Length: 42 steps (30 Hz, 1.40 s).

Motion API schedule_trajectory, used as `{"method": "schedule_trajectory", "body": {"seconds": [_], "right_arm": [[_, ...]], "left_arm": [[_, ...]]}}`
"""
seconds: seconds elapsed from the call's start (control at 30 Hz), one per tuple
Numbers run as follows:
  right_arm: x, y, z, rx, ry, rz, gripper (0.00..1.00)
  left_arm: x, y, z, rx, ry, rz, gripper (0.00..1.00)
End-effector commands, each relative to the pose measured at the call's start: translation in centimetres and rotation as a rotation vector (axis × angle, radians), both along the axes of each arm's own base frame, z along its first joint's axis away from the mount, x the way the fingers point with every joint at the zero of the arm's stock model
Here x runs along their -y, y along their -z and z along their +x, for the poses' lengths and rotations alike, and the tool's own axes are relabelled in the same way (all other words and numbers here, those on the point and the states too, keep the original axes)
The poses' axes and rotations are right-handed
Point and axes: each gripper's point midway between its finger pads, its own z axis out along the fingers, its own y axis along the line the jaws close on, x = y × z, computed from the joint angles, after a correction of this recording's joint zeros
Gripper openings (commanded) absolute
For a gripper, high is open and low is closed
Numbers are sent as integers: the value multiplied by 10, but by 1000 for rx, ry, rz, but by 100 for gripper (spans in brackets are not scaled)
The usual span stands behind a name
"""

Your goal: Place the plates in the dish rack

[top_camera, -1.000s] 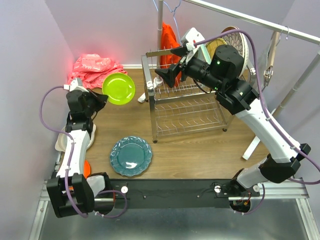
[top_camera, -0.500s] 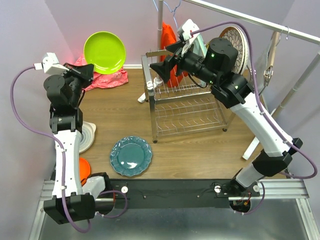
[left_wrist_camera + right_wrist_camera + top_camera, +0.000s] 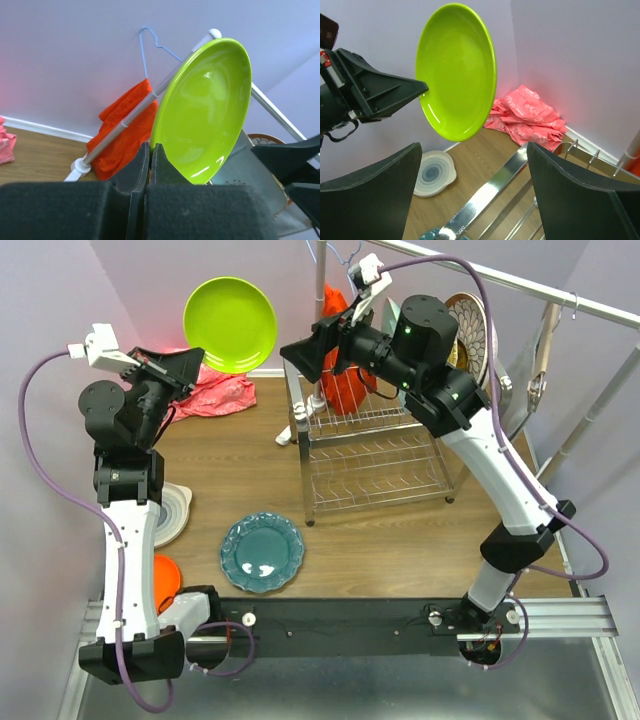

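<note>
Lying flat at the far left edge of the table, not yet racked: the grey-swirl plate and, nearer the arm's base, an orange plate.

Pinching the lime green plate by its lower rim with the left gripper, fingers pressed together on the thin edge. Holding it high above the pink cloth, standing on edge with its face turned toward the other arm. Seemingly offering it across for a handover, the dish rack sitting on the right arm's side.

Lying flat near the front, between the two arms: the teal scalloped plate, well apart from either gripper.

Hovering over the rack's top left corner: the right gripper, jaws spread wide, gripping nothing, facing the raised plate across a clear gap. In the right wrist view, the plate hanging ahead and above, a little left of the opening. Probably needing a grip on the free right rim before the left pinch lets go.

Standing upright at the rack's far right, seemingly already slotted: a white petal-patterned plate.
</note>
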Motion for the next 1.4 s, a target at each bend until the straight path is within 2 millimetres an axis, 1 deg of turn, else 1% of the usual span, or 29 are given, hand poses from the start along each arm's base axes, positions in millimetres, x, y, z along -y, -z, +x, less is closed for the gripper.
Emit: {"method": "schedule_trajectory", "body": {"seconds": [0.0, 0.03, 0.1, 0.13, 0.2, 0.23, 0.33, 0.37, 0.43, 0.47, 0.5, 0.53, 0.57, 0.63, 0.67, 0.73, 0.83, 0.9, 0.93, 0.97, 1.03, 1.07, 1.1, 1.17, 1.2, 1.23, 1.3, 1.33, 1.37], "right_arm": [[-8, -3, -1, -130, -24, 89, 92], [-8, -6, -2, -132, -27, 97, 91], [-11, -4, 1, -153, -20, 108, 89], [-11, -6, 2, -151, -16, 113, 88], [-10, -5, 6, -162, 3, 122, 85], [-10, -5, 8, -166, 14, 127, 83], [-5, -8, 13, -171, 54, 142, 72], [-4, -7, 14, -174, 63, 143, 62], [1, -10, 16, -178, 87, 156, 54], [1, -11, 15, -176, 86, 156, 47], [2, -10, 16, -178, 90, 157, 45], [3, -11, 15, -175, 92, 157, 42], [5, -13, 13, -173, 91, 161, 36], [7, -16, 9, -161, 85, 161, 28], [9, -20, 7, -149, 82, 164, 10], [11, -23, 5, -125, 76, 157, 1], [14, -30, -3, -79, 52, 145, 1], [18, -37, -7, -45, 49, 145, 1], [19, -40, -9, -36, 48, 148, 1], [21, -42, -10, -25, 49, 145, 0], [27, -51, -13, 12, 55, 147, 1], [29, -56, -15, 30, 59, 150, 0], [35, -66, -17, 67, 71, 152, 0], [41, -77, -19, 109, 84, 155, 1], [47, -86, -20, 142, 104, 162, 0], [49, -90, -21, 155, 111, 162, 1], [57, -98, -24, 194, 131, 159, 0], [61, -100, -25, 203, 139, 157, 1], [63, -101, -26, 209, 147, 154, 1]], "left_arm": [[20, -34, -16, 88, 73, -10, 0], [23, -34, -15, 86, 78, -13, 0], [31, -35, -17, 92, 98, -17, 0], [29, -35, -17, 92, 91, -19, 0], [46, -37, -21, 97, 132, -28, 0], [48, -37, -22, 96, 137, -31, 0], [57, -36, -23, 93, 152, -41, 0], [59, -35, -23, 90, 153, -45, 0], [65, -30, -23, 75, 167, -55, 0], [65, -34, -24, 97, 163, -60, 0], [66, -34, -25, 97, 164, -65, 0], [67, -32, -25, 94, 166, -66, 0], [68, -32, -25, 94, 167, -70, 0], [68, -31, -26, 94, 167, -72, 0], [68, -30, -25, 94, 167, -71, 0], [68, -31, -26, 97, 167, -72, 0], [71, -34, -27, 108, 184, -69, 0], [75, -39, -32, 134, 211, -62, 0], [77, -43, -34, 146, 223, -59, 5], [80, -46, -39, 165, 247, -49, 25], [82, -54, -48, 194, 264, -37, 41], [81, -54, -49, 194, 263, -34, 51], [81, -56, -52, 202, 261, -26, 55], [77, -59, -56, 210, 240, -21, 61], [75, -60, -58, 220, 230, -6, 62], [73, -63, -63, 232, 222, 0, 63], [68, -61, -64, 227, 189, 9, 66], [64, -63, -70, 242, 170, 28, 68], [60, -62, -70, 239, 142, 36, 68]]}}
